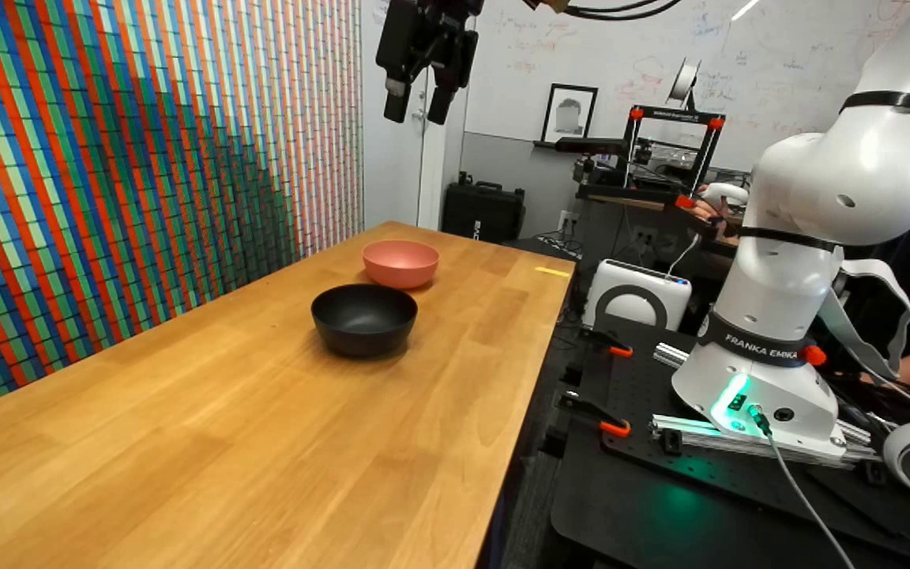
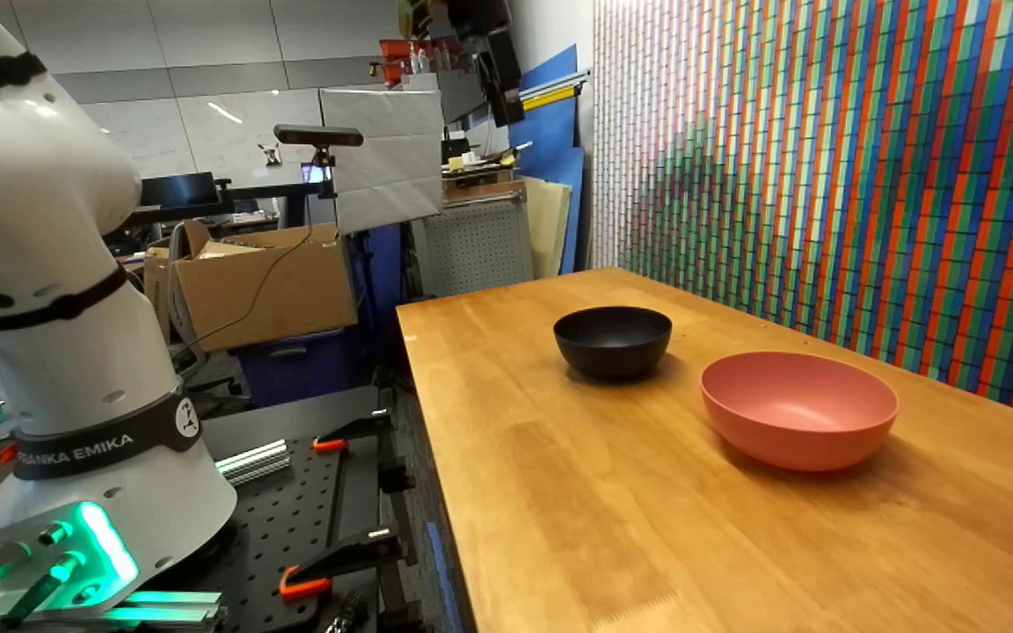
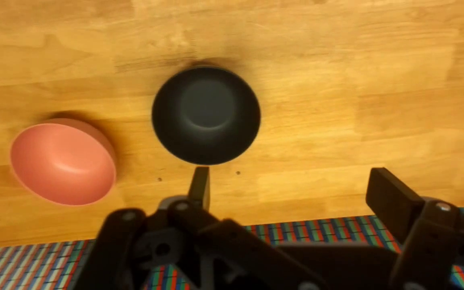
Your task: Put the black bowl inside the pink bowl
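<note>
Desk (image 1: 226, 442) of pale wood, a white robot arm (image 1: 842, 182) alongside. The gripper (image 1: 418, 112) hangs above, spread wide, holding nothing. On the desk, the pink bowl (image 2: 797, 409) sits near, not touching, the upright black bowl (image 2: 614, 345) and may crowd a grasp there. The black bowl looks light, stiff, perhaps slippery; its rim (image 3: 258, 114), away from the pink, should suit a pinch.

Both exterior views along table (image 1: 305, 442) from opposite ends; wrist view looking down.
</note>
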`<action>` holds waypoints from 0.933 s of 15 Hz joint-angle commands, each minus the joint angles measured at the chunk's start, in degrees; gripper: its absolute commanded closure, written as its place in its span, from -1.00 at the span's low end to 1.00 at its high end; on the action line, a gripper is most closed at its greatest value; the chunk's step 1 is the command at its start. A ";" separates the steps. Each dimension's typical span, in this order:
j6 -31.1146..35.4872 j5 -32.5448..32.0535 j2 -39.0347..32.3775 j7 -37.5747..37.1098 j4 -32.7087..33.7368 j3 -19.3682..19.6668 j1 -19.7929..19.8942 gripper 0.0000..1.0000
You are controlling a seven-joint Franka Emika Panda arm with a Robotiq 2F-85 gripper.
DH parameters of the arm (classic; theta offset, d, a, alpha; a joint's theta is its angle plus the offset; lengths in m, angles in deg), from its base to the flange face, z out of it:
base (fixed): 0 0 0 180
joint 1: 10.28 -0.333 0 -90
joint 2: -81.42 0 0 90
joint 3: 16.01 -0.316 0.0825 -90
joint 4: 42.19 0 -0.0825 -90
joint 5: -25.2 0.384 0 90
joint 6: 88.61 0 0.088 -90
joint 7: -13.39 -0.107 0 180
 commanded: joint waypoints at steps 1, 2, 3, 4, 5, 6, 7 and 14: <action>7.74 2.21 -2.08 -0.07 -2.97 -0.59 -2.80 -1.00; 10.27 0.78 -2.55 -0.31 -4.25 -1.25 -3.03 -1.00; 12.76 -0.62 -3.30 -0.38 -5.60 -1.84 -3.17 -1.00; 15.06 -2.07 -4.25 -0.62 -6.63 -2.34 -3.08 -1.00; 17.20 -3.49 -5.40 -0.87 -7.51 -2.76 -2.89 -1.00; 19.43 -5.26 -6.58 -1.39 -8.32 -3.20 -2.57 -1.00; 21.37 -7.03 -7.96 -1.93 -8.97 -3.49 -2.36 -1.00; 28.43 -25.60 -20.92 -12.68 -7.51 -1.85 -1.19 -1.00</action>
